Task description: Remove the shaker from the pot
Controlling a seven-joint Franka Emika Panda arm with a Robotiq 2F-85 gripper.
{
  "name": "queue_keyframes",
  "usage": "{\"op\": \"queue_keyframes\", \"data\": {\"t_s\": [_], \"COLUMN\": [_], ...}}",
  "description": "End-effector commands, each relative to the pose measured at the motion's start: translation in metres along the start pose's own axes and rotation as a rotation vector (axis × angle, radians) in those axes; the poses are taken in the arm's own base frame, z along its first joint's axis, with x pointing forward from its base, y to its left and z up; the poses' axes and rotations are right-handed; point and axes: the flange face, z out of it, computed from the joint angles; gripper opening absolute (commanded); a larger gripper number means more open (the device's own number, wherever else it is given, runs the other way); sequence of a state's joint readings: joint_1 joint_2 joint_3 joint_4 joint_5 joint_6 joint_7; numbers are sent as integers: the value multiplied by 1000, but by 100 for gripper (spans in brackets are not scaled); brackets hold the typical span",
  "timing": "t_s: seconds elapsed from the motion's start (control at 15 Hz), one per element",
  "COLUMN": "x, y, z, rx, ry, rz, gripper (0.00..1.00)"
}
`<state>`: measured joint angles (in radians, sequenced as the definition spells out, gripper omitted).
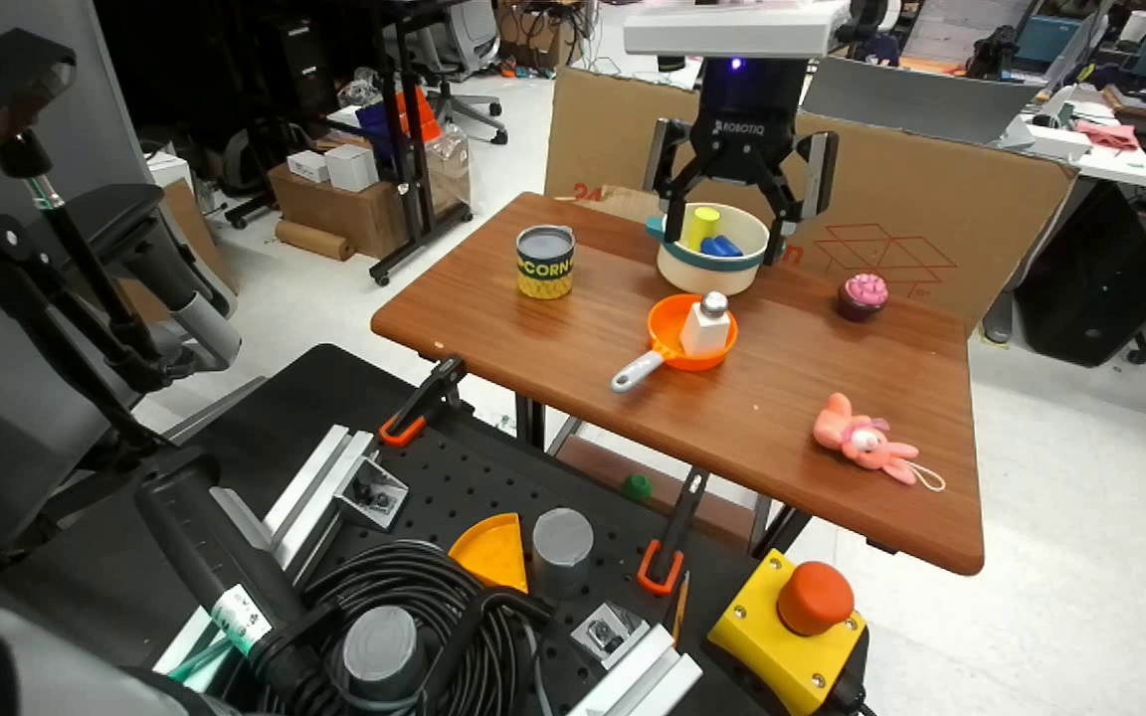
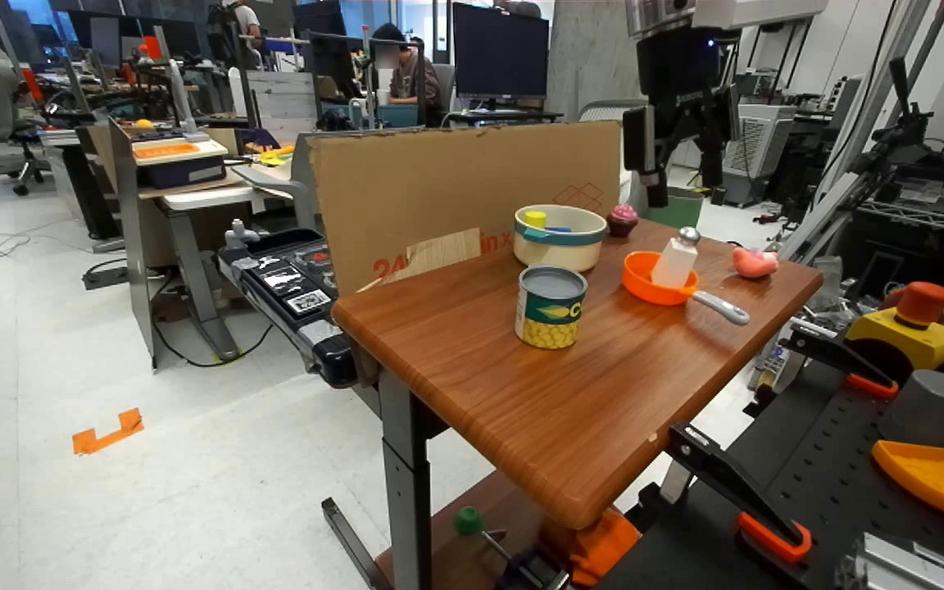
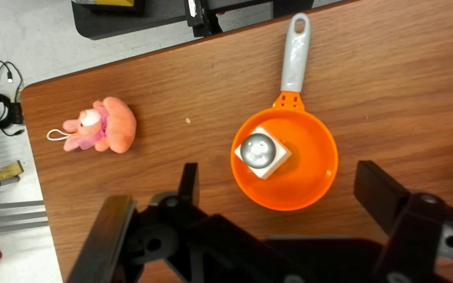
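Right now the gripper [image 1: 724, 235] hangs with jaws spread wide. Below it, the shaker [image 3: 263, 153] stands inside the pot [image 3: 309, 169].

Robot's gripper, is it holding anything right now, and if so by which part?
Nothing is held: the gripper stands open, and the shaker sits untouched in the orange pot.

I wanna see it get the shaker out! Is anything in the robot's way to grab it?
Nothing visible stands between the open end effector and the shaker: the wrist view shows the shaker unblocked. The orange pot surrounds only its lower part; its top rises above the pot.
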<state>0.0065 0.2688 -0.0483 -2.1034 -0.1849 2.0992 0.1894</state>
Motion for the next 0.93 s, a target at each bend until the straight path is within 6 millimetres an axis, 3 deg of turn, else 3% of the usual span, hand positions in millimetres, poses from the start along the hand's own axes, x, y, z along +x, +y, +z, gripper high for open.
{"op": "queue_keyframes", "data": {"t_s": [0.0,0.47,0.87], "x": [11,17,24], "y": [2,0,-4], "z": [7,25,23], "rx": [18,15,33], "ry": [-12,-41,46], "rz": [-13,-21,-2], "gripper": [100,100,100]}}
